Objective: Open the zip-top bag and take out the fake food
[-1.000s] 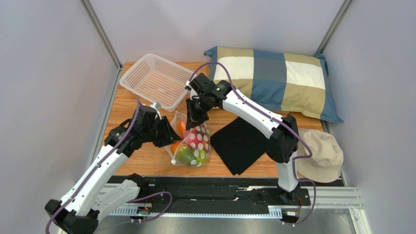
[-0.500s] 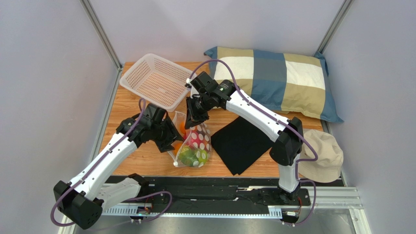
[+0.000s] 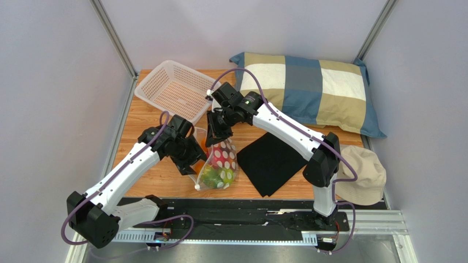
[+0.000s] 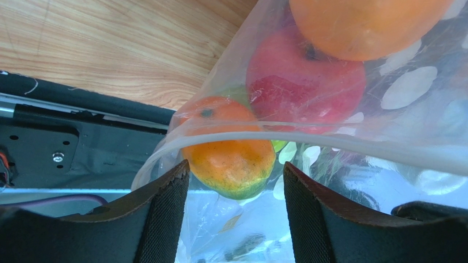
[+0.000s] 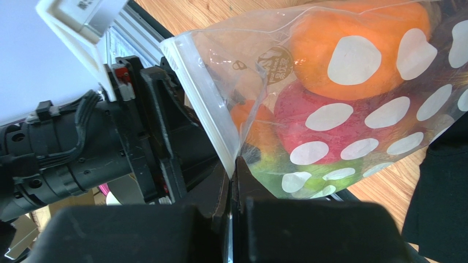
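Observation:
The zip-top bag, clear with white dots, is held up over the table's middle by its top edge. My right gripper is shut on the bag's zip strip, pinched at the fingertips. Inside show an orange fruit, a red one and green ones at the bottom. My left gripper is open at the bag's mouth. In the left wrist view its jaws stand either side of an orange-green fruit without touching it. The red fruit and orange fruit lie behind.
A white lattice basket stands at the back left. A checked pillow lies at the back right. A black cloth lies right of the bag, and a beige hat at the table's right edge.
My left arm has moved down, opening its gripper wider at the bag's mouth. My right gripper has kept its hold on the bag's edge, rising slightly.

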Motion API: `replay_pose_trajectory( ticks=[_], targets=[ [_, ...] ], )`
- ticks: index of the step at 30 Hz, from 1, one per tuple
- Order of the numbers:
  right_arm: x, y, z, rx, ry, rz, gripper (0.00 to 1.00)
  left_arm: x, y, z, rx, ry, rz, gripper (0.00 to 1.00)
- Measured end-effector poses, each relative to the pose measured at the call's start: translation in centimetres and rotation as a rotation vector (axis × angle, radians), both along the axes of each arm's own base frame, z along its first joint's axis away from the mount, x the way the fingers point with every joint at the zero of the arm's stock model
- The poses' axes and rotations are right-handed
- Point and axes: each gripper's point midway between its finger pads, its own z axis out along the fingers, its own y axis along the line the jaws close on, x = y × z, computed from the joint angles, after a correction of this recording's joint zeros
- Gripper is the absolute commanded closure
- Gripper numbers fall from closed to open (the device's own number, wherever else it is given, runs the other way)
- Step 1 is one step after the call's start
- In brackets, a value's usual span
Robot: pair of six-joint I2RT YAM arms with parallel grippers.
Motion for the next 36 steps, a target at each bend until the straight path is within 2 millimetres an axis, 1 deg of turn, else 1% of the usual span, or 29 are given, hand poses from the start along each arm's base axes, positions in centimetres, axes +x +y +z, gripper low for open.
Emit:
replay_pose_trajectory(
  ticks=[6, 12, 15, 16, 18, 19, 21, 22, 23, 24, 25, 26, 27, 29, 32, 33, 35, 36],
  targets=[
    [-0.1, 0.3, 0.1, 0.007, 0.002, -0.003, 1.00, -0.1, -0.5, -1.0, 0.004, 0.044, -0.011, 0.32],
    [-0.4, 0.4, -0.4, 0.002, 0.012, -0.005, 1.00, -0.4, -0.7, -2.7, 0.023, 0.068, -0.027, 0.37],
    [-0.4, 0.4, -0.6, -0.003, 0.017, -0.008, 1.00, 0.0, -0.7, -2.8, 0.028, 0.046, -0.030, 0.44],
    [-0.4, 0.4, -0.7, -0.005, 0.017, -0.009, 1.00, 0.3, -0.8, -2.9, 0.027, 0.034, -0.034, 0.50],
    [-0.4, 0.4, -1.0, -0.011, 0.018, -0.012, 1.00, 0.7, -1.0, -2.9, 0.019, 0.006, -0.045, 0.57],
    [-0.4, 0.3, -1.2, -0.015, 0.020, -0.013, 1.00, 0.9, -1.0, -2.9, 0.015, -0.008, -0.052, 0.63],
    [-0.6, 0.1, -1.7, -0.026, 0.025, -0.017, 1.00, 1.1, -1.1, -2.9, 0.001, -0.041, -0.065, 0.65],
    [-0.6, -0.1, -1.9, -0.032, 0.027, -0.019, 1.00, 1.1, -1.2, -2.8, -0.005, -0.054, -0.069, 0.63],
    [-0.7, -0.2, -2.1, -0.037, 0.030, -0.020, 1.00, 1.2, -1.2, -2.7, -0.014, -0.074, -0.074, 0.57],
    [-0.7, -0.3, -2.3, -0.042, 0.031, -0.023, 1.00, 1.2, -1.2, -2.6, -0.023, -0.092, -0.078, 0.49],
    [-0.7, -0.3, -2.4, -0.045, 0.031, -0.025, 1.00, 1.2, -1.2, -2.3, -0.035, -0.114, -0.084, 0.32],
    [-0.7, -0.4, -2.4, -0.047, 0.031, -0.026, 1.00, 1.2, -1.3, -2.1, -0.050, -0.135, -0.091, 0.26],
    [-0.7, -0.4, -2.4, -0.047, 0.031, -0.026, 1.00, 1.2, -1.4, -1.8, -0.064, -0.153, -0.101, 0.16],
    [-0.7, -0.4, -2.3, -0.044, 0.029, -0.027, 1.00, 1.1, -1.8, -1.3, -0.094, -0.175, -0.122, 0.13],
    [-0.7, -0.7, -2.0, -0.047, 0.025, -0.034, 1.00, 0.5, -2.0, -1.4, -0.114, -0.153, -0.137, 0.12],
    [-0.7, -0.7, -1.8, -0.044, 0.025, -0.036, 1.00, 0.3, -2.1, -1.5, -0.120, -0.140, -0.143, 0.16],
    [-0.8, -0.6, -1.5, -0.032, 0.029, -0.040, 1.00, -0.1, -2.6, -1.9, -0.143, -0.119, -0.158, 0.19],
    [-0.8, -0.5, -1.4, -0.026, 0.031, -0.040, 1.00, -0.2, -2.9, -2.1, -0.157, -0.107, -0.170, 0.27]
  ],
)
